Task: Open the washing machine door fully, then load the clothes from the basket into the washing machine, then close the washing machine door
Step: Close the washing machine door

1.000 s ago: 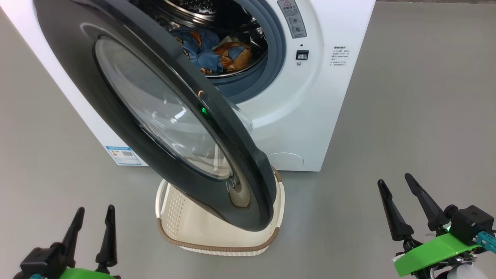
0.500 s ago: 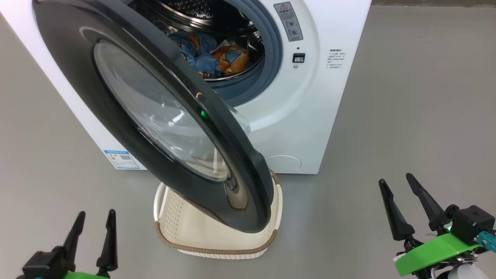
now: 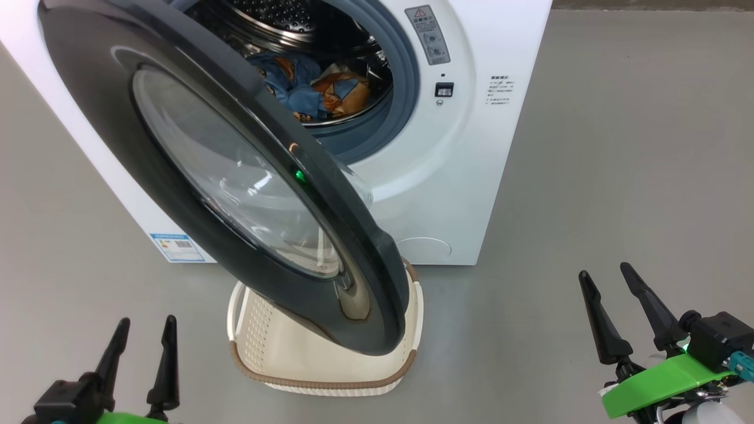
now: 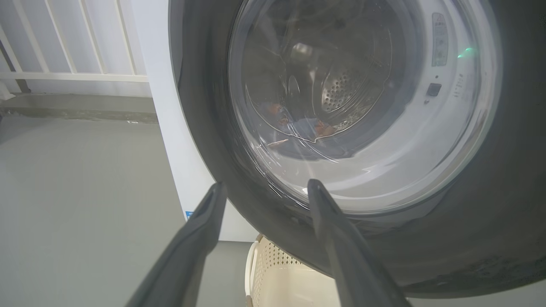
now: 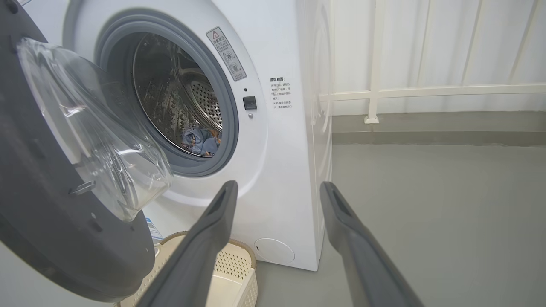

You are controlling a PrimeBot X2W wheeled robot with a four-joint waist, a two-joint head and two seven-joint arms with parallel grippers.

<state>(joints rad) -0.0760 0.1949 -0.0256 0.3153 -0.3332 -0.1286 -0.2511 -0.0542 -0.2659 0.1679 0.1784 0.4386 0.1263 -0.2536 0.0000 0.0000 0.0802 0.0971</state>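
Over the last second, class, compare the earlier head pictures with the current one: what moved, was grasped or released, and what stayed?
Only the camera shifted: the washer, door and basket in the head view slid slightly left and down. Nothing was grasped or released. The washing machine door stays part open above the basket, the clothes stay in the drum, and the left pincer and right pincer stay open and empty.

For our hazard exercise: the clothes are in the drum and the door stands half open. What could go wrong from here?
The clothes lie near the front of the drum; a piece might get pinched as the door shuts.
The door hangs low over the basket and might scrape it.
The left gripper, jaws open, could slip on the glossy rim.
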